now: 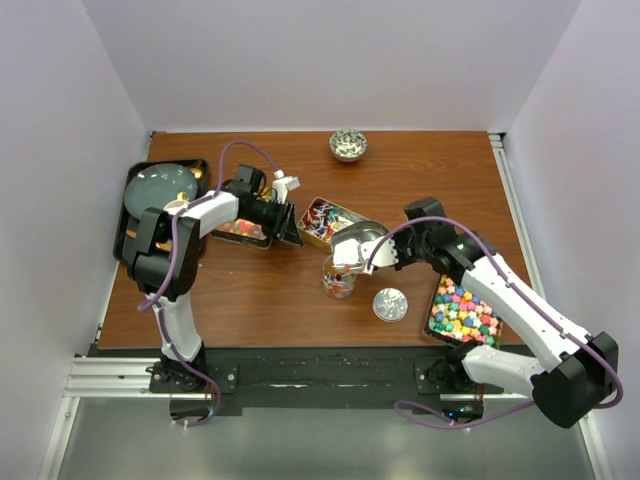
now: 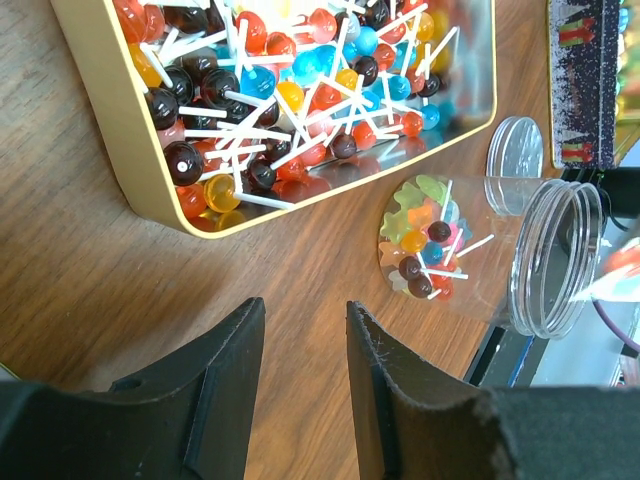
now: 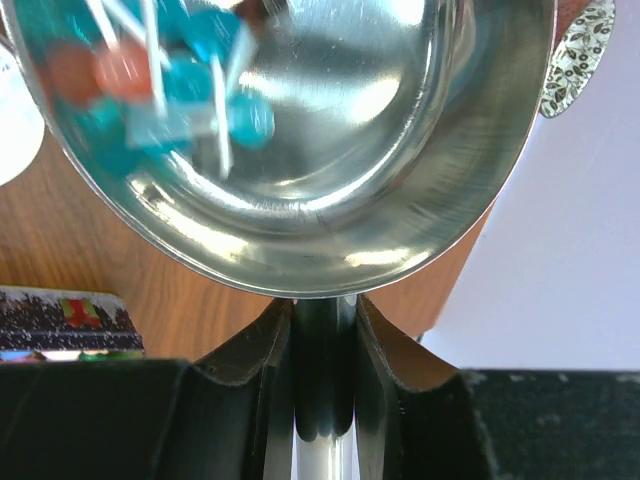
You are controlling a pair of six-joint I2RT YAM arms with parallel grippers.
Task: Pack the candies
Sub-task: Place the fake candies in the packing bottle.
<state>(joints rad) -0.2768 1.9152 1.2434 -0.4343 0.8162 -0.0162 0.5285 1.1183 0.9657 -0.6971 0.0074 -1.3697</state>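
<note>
Looks like the pouring step: right claw (image 3: 320,315) pressed tight on the handle (image 3: 322,390) of a steel scoop (image 3: 400,160), tipped over the open clear jar (image 1: 338,278) standing mid-table (image 1: 250,300). Blue and orange stick candies (image 3: 180,90) blurred at the low side of the scoop, probably sliding toward the lip. Hold that lip right above the jar mouth and tilt slowly, to stop the sticks catching on the rim and flicking out onto the wood. Grip firmly too, against any twist of the thin handle under a shifting load. Left claw (image 2: 305,315) half spread, pinching nothing, hovering low beside the gold tin (image 2: 110,140) of more stick candies, near the jar and well placed to steady it if nudged. Jar only part filled; lid (image 1: 389,304) flat on the table just beside it; colourful pieces (image 1: 462,312) heaped in the tray (image 1: 432,330) at the right
</note>
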